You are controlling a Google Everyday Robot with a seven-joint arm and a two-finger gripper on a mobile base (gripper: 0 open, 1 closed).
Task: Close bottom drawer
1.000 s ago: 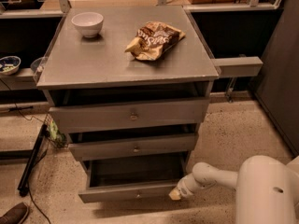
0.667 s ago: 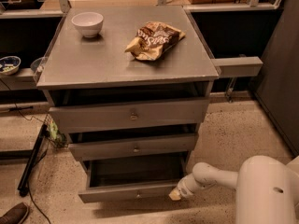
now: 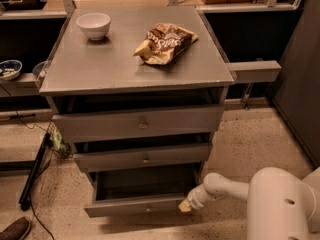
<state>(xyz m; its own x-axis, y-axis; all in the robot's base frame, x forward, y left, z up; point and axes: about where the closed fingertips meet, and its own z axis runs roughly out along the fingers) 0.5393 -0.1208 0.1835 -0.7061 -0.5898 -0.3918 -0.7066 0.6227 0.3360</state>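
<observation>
Plainly, the bottom drawer point(image 3: 125, 207) stands pulled well out of the cabinet, lowest of the three, with its dark inside showing behind the front panel and small knob point(image 3: 148, 209). The claw point(image 3: 186, 205) sits low at the right end of that panel, touching it or just beside it. It appears to be placed there to push the front inward rather than to take the knob. Whether the claw is open or shut cannot be told, and it does not seem to hold anything. The middle drawer point(image 3: 142, 157) and top drawer point(image 3: 137, 124) also stick out a little. On the surface point(image 3: 110, 69) above, a white bowl point(image 3: 93, 25) and a snack bag point(image 3: 165, 43) lie well apart from the work.
</observation>
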